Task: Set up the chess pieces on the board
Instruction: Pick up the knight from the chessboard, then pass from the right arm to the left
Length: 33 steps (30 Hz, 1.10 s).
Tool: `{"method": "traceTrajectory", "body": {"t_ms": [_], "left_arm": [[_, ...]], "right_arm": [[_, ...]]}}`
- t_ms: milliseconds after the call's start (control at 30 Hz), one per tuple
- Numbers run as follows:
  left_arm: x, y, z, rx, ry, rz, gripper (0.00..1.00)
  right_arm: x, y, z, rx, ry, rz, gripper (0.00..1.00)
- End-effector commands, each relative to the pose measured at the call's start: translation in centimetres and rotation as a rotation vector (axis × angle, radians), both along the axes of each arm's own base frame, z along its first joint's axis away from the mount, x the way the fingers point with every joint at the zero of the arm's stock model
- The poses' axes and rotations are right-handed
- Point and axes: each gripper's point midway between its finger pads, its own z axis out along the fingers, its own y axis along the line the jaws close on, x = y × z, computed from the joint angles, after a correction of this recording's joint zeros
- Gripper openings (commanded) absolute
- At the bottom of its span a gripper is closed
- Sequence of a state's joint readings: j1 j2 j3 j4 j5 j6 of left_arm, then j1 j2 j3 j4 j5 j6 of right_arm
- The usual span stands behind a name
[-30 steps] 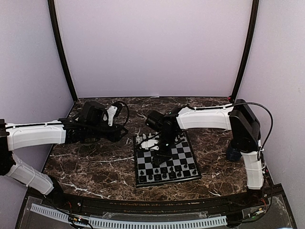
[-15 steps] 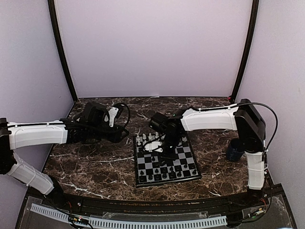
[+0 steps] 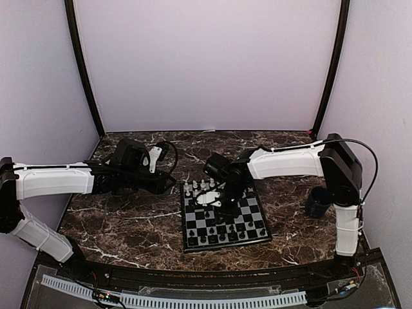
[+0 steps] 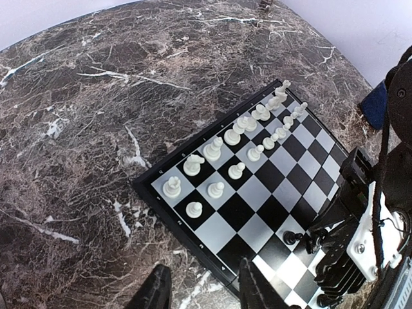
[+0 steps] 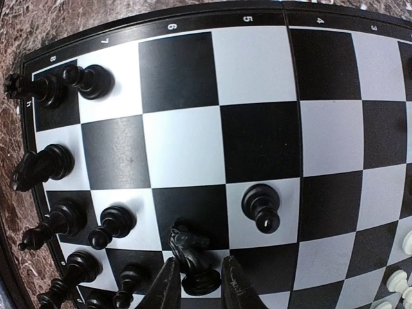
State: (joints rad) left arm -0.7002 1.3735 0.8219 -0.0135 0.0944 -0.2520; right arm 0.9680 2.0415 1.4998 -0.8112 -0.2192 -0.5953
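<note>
The board (image 3: 255,219) lies mid-table, its checks also filling the right wrist view (image 5: 257,64). White chess pieces (image 3: 202,187) stand in its two far rows (image 4: 212,149). Black pieces (image 3: 222,235) fill the near rows (image 5: 48,164). My right gripper (image 3: 224,197) hangs low over the board's near half. Its fingers (image 5: 199,264) are shut on a tilted black knight (image 5: 191,254), base toward the camera. A lone black pawn (image 5: 261,207) stands one square away. My left gripper (image 3: 168,183) hovers open over the board's left edge (image 4: 203,270), nothing between its fingers.
A dark blue cup (image 3: 317,203) stands on the marble table (image 3: 129,219) to the right of the board, beside the right arm's base. Lilac walls close in the back and both sides.
My right gripper has shifted a little rightward and toward the near rows over the board, carrying the knight. The left arm has hardly moved.
</note>
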Motion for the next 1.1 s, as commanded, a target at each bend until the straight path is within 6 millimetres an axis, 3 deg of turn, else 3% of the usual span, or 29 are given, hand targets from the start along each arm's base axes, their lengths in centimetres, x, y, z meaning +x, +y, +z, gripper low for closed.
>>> {"method": "traceTrajectory", "body": {"t_ms": [0,200,367,567,700,833,1067], "left_arm": [[0.5,-0.6,1.5,-0.042,-0.022,0.001,0.38],[1.0,-1.4,1.9,-0.114,0.013,0.037,0.38],[1.4,-4.2,1.9,-0.31,0.173,0.07,0.37],[1.6,-8.0,4.8,-0.57,0.253,-0.012,0.37],[1.6,-9.7,5.9,-0.683,0.292,-0.072,0.38],[1.4,-11.4,6.7,-0.795,0.345,-0.147,0.37],[1.3,-13.1,5.6,-0.837,0.435,-0.17,0.32]], "right_arm": [[0.1,-0.7,-0.5,-0.026,-0.034,0.004,0.22],[0.9,-0.5,3.0,0.065,-0.034,-0.034,0.19],[2.6,0.1,7.9,0.218,-0.032,-0.108,0.18],[6.5,-0.1,12.3,0.38,-0.08,-0.235,0.19],[7.8,-0.3,13.2,0.406,-0.105,-0.265,0.19],[7.8,0.0,13.4,0.42,-0.091,-0.271,0.2],[8.4,0.2,13.5,0.422,-0.107,-0.289,0.2]]}}
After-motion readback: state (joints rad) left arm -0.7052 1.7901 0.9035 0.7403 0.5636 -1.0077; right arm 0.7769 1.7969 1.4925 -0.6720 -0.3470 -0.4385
